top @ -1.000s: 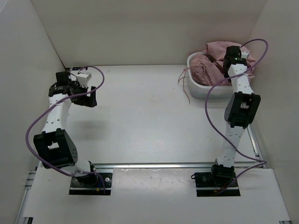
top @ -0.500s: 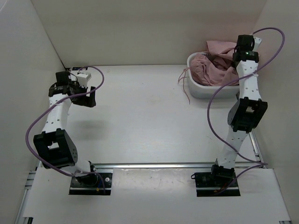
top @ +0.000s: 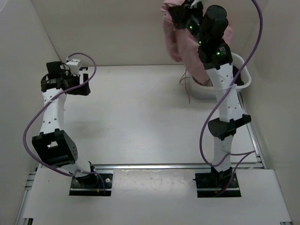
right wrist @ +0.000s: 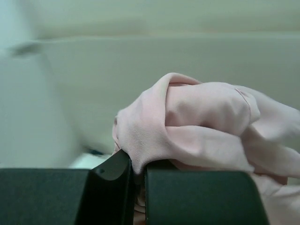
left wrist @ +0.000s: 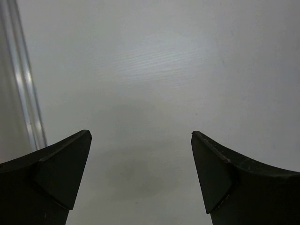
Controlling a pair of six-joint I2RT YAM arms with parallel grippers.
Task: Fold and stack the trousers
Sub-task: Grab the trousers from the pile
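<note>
The dusty-pink trousers (top: 180, 40) hang in the air above the white tub (top: 243, 79) at the back right, their lower part trailing down into it. High up near the top edge, my right gripper (top: 180, 14) is shut on a bunch of the pink cloth (right wrist: 187, 122); the fold is pinched between its fingers (right wrist: 112, 187). Thin pink drawstrings (top: 186, 86) dangle over the tub's left side onto the table. Far off at the left side, my left gripper (top: 80, 85) stands open over bare table, nothing between its fingers (left wrist: 61, 173).
White walls close in the table at the back and on both sides. A metal rail (top: 164, 166) runs along the near edge by the arm bases. The right arm's purple cable (top: 206, 126) loops beside it.
The right gripper has risen steeply from the tub, pulling the trousers up out of it. The left gripper has shifted a little left and back, still open.
</note>
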